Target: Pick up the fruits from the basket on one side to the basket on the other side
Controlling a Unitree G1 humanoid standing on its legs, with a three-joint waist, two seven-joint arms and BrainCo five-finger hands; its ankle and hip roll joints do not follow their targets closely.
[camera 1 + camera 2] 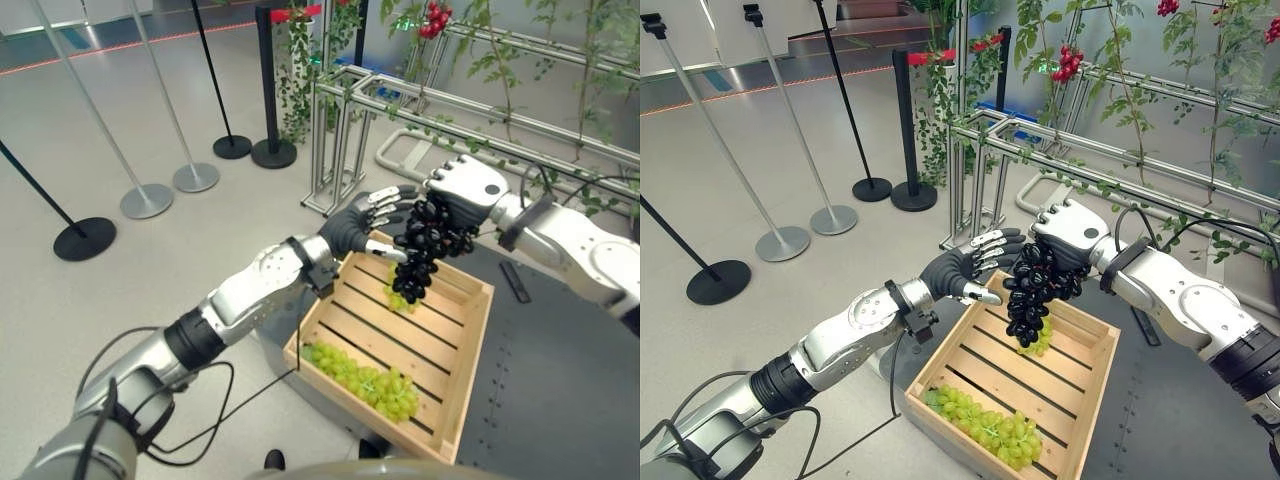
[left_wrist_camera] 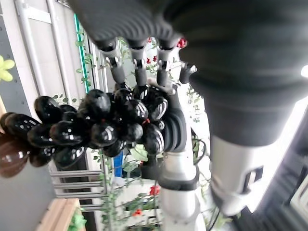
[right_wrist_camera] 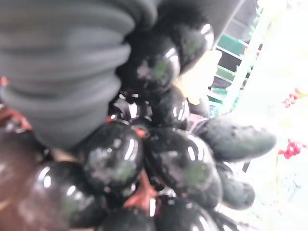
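Observation:
A bunch of black grapes (image 1: 428,245) hangs above the far end of a wooden crate (image 1: 470,350). My right hand (image 1: 466,188) comes in from the right and is shut on the top of the bunch (image 3: 163,159). From the lower left my left hand (image 1: 362,222) reaches in, open, with straight fingers (image 2: 137,65) right beside the bunch (image 2: 106,125); whether they touch it I cannot tell. Inside the crate a long bunch of green grapes (image 1: 365,380) lies at the near end. A smaller green bunch (image 1: 397,298) lies under the hanging black one.
The crate sits on a dark table (image 1: 560,380). Behind it stands a metal frame (image 1: 345,110) with vines and red fruit (image 1: 434,18). Barrier posts with round bases (image 1: 146,200) stand on the floor to the left.

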